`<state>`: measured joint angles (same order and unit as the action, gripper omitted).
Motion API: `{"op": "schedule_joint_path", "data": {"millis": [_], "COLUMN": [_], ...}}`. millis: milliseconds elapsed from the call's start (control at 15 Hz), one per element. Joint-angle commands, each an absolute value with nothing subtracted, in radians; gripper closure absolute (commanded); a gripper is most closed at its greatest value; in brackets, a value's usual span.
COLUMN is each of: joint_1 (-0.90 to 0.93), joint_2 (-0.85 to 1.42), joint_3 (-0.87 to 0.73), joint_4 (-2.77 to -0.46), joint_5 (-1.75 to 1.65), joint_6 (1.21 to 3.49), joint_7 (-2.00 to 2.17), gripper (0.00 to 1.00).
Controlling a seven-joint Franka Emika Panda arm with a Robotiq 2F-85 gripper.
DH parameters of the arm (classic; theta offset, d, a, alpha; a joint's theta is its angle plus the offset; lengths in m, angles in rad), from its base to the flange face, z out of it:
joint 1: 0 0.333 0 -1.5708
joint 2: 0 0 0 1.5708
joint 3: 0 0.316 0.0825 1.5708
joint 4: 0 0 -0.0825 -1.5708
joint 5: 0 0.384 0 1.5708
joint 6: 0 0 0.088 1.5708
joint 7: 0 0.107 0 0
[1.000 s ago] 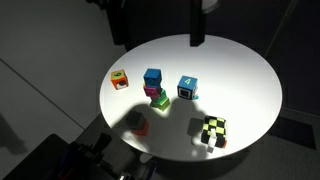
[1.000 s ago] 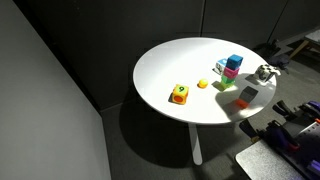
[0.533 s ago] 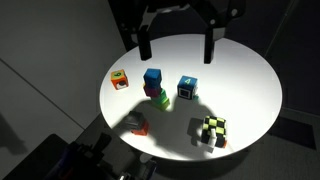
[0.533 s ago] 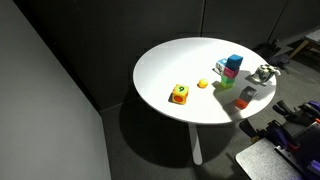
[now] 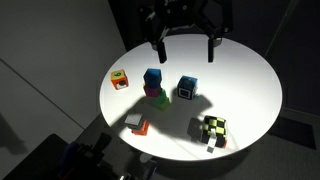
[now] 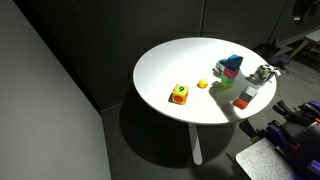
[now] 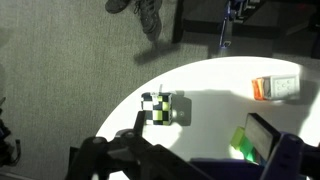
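Hovering over a round white table (image 5: 250, 70), the robot's dark arm comes in from the top edge of an exterior view. Its gripper (image 5: 184, 56) points straight down, with the two fingers spread as wide as they go and nothing between them. A second ago both fingers showed at that edge. Since then the whole claw has swung into view above the far half of the table, and its shadow now falls across the blocks. None of the blocks has shifted, so nothing has been touched or gripped so far. Nearest the claw, below it and clear of it, are two things near the table's middle. One is a short stack (image 5: 154, 86) topped in blue over green and pink pieces, and just beside it stands a lone blue cube (image 5: 187, 87). An orange cube (image 5: 119, 79) sits toward one rim. A yellow-and-black checkered cube (image 5: 212, 130) and a small red piece (image 5: 137, 125) lie toward the near rim, well apart from each other. The wrist view looks down on the checkered cube (image 7: 158, 108) from well above.
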<state>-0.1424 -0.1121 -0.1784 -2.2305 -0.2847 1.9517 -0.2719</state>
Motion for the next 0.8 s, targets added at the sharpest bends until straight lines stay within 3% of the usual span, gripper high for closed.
{"op": "schedule_joint_path", "data": {"millis": [0, 733], "joint_1": [-0.148, -0.188], "joint_2": [-0.052, 0.155], "joint_3": [-0.177, -0.185], "joint_4": [-2.222, -2.212], "joint_5": [-0.266, -0.175], "joint_6": [2.066, 2.277], "joint_7": [-0.246, -0.253], "gripper": [0.00, 0.00]}}
